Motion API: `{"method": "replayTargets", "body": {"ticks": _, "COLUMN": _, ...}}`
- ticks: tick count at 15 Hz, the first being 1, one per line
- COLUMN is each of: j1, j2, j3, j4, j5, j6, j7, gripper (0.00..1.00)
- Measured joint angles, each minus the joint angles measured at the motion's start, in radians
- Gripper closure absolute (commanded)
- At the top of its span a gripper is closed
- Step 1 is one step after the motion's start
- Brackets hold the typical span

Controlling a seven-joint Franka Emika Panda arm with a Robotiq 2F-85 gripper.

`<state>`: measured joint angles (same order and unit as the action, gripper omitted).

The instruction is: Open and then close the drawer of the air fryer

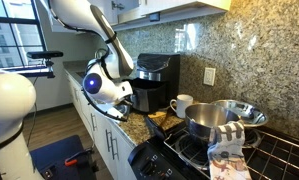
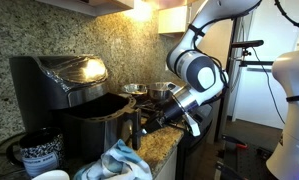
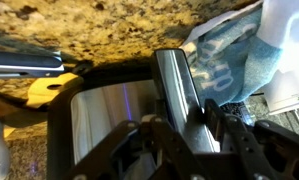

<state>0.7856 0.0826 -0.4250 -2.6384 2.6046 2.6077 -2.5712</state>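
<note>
While the jaws grip its handle, the drawer (image 2: 97, 113) stands drawn a little way out of the air fryer (image 2: 59, 75).
Seen from the wrist view, the jaws are narrowed around the upright handle (image 3: 177, 92), with shiny metal beside it. The black air fryer sits on the granite surface (image 2: 167, 148) against the stone wall. In an exterior view a white mug (image 1: 181, 103) stands just beside it, with a steel pot (image 1: 217, 118) beyond the mug. A blue-and-white cloth (image 3: 234, 55) lies near the drawer.

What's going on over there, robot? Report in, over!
Gripper shut on the drawer handle. Drawer looks pulled partway out of the air fryer. Blue-white cloth beside the drawer. Over.
</note>
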Motion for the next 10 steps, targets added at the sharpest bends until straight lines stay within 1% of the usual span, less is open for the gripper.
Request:
{"method": "replayTargets", "body": {"ticks": 3, "j1": -0.198, "j2": -0.002, "j3": 0.192, "j4": 0.002, "j5": -0.001, "j6": 0.0, "j7": -0.019, "gripper": 0.83}}
{"method": "replayTargets", "body": {"ticks": 5, "j1": -0.302, "j2": -0.002, "j3": 0.293, "j4": 0.002, "j5": -0.003, "j6": 0.0, "j7": -0.025, "gripper": 0.83}}
{"method": "replayTargets", "body": {"ticks": 7, "j1": -0.383, "j2": -0.002, "j3": 0.37, "j4": 0.003, "j5": -0.014, "j6": 0.0, "j7": -0.028, "gripper": 0.83}}
{"method": "replayTargets", "body": {"ticks": 10, "j1": -0.458, "j2": -0.002, "j3": 0.441, "j4": 0.004, "j5": -0.046, "j6": 0.0, "j7": -0.021, "gripper": 0.83}}
